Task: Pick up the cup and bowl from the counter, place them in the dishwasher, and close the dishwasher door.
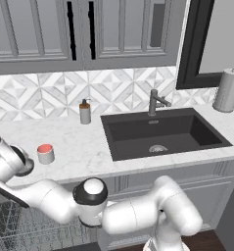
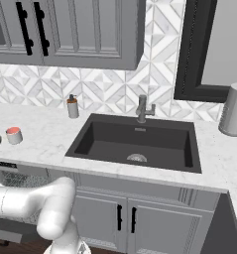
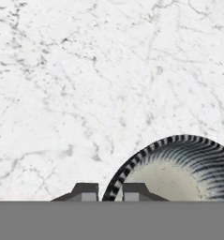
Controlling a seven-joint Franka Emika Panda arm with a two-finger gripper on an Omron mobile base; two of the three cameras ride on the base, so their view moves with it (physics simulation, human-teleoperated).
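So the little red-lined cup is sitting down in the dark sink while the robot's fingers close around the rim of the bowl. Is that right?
Not quite. The cup stands on the white marble counter, to the left of the sink, as the left base view shows. The rest holds: in the hand view the gripper has one finger on each side of the bowl's rim.
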